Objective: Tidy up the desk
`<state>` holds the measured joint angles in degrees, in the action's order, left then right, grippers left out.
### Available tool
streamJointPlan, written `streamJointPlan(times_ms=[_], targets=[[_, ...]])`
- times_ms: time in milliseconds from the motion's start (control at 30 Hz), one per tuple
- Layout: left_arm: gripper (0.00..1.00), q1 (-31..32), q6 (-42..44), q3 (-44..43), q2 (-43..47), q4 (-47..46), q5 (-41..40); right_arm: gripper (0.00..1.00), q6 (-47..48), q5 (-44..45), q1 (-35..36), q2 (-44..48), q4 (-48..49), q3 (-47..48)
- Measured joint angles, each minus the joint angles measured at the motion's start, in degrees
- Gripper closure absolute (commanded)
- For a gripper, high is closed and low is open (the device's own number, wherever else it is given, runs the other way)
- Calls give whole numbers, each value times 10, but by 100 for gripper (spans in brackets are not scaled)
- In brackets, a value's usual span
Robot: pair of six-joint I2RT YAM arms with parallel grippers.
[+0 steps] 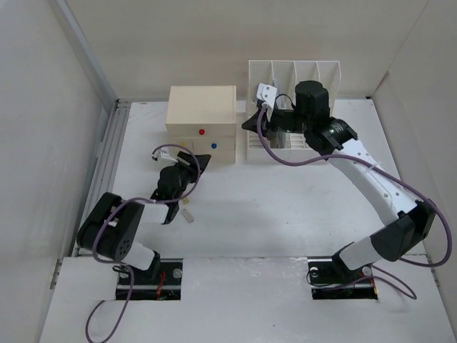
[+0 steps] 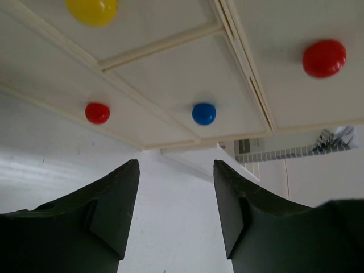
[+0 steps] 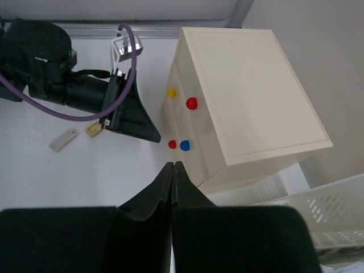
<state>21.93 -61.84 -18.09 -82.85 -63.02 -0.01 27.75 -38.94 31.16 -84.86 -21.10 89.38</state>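
Note:
The desk (image 1: pixel 285 207) is a white tabletop with pale walls and a grooved metal rail (image 1: pixel 107 153) along its left edge. My left gripper (image 1: pixel 202 158) is open and empty, low over the desk, facing the front of the cream drawer box (image 1: pixel 201 114). Its wrist view shows the open fingers (image 2: pixel 122 199) below a small red knob (image 2: pixel 97 112) and a blue knob (image 2: pixel 203 113). My right gripper (image 1: pixel 248 124) is shut, held above the gap between the drawer box and the white file rack (image 1: pixel 294 96). In the right wrist view its tips (image 3: pixel 172 166) point up, just left of the box's lower corner (image 3: pixel 199 170).
The drawer box also has a yellow knob (image 2: pixel 92 10) and a larger red knob (image 2: pixel 323 58). A small white stick (image 3: pixel 62 140) and a tan tag (image 3: pixel 94 129) lie on the desk beside my left arm (image 1: pixel 168 187). Purple cables trail from both arms.

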Motion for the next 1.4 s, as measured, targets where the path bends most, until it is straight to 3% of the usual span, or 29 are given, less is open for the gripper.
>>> streamJointPlan(times_ms=[267,500,667,1200,1300,1400], targets=[[57,-17,0,-47,-105,-22,14,100,-19,-31,-23,2,9,-3],[60,-20,1,-63,-136,-10,23,100,-26,-38,-30,2,11,-3],[73,-26,3,-87,-171,-9,22,99,-27,-42,-30,0,12,-3],[68,-32,30,-138,-204,46,0,99,-27,-54,-41,-8,14,-4],[86,-32,30,-138,-205,48,0,99,-27,-55,-41,-9,14,-4],[93,-30,33,-139,-205,46,-1,99,-27,-57,-41,-10,14,-4]])
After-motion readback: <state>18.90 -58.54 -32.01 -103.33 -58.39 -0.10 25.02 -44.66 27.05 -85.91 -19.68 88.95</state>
